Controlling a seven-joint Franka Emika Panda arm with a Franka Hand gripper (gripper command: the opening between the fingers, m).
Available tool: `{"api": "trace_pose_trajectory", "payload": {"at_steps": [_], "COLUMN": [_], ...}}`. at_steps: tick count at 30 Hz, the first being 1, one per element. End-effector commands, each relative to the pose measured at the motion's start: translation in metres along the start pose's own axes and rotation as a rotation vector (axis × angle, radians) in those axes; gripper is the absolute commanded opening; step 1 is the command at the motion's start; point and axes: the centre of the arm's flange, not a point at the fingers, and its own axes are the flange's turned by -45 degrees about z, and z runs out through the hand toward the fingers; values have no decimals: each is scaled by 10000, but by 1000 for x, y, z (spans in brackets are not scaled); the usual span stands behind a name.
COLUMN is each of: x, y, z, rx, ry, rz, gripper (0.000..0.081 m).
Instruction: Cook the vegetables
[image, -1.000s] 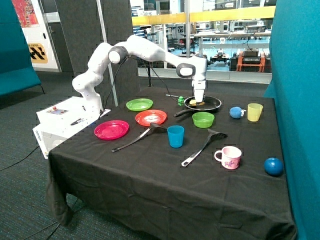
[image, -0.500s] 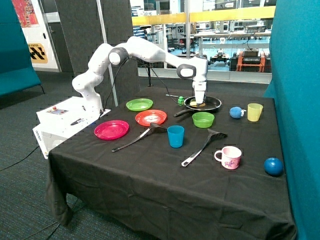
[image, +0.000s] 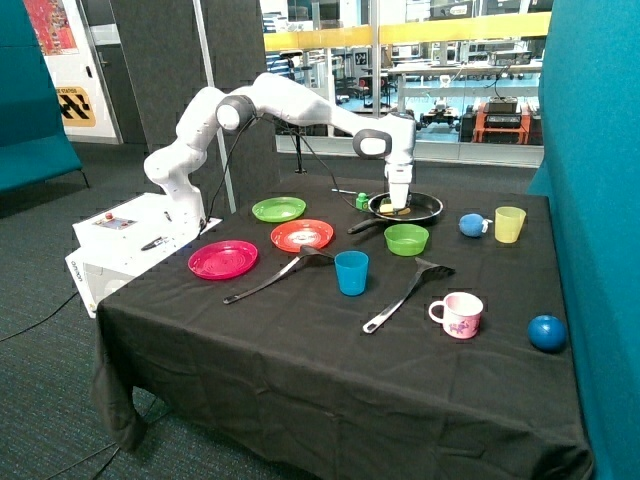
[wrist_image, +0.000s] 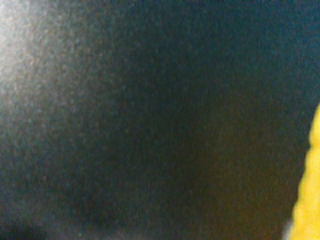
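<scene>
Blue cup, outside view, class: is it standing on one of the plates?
No, the blue cup stands on the bare black tablecloth, in front of the red plate and apart from it.

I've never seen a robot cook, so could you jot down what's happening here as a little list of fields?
Gripper: down inside the black frying pan
Pale yellow vegetable: in the pan, beside the gripper
Dark green vegetable: not visible
Bright green cube: on the table beside the pan
Green bowl: in front of the pan
Wrist view: dark pan surface, yellow piece at the edge
</scene>
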Motion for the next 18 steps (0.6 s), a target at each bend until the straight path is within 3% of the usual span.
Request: {"api": "trace_pose_trajectory", "payload": {"at_steps": [1,10,18], "x": [-4,-5,-8], "y": [-2,-4,-7], "z": [-1,-2,-3], "rx": [35,35,35], "ry": [53,53,53], "rz": [-45,-154,-272], "gripper": [581,741,722]}}
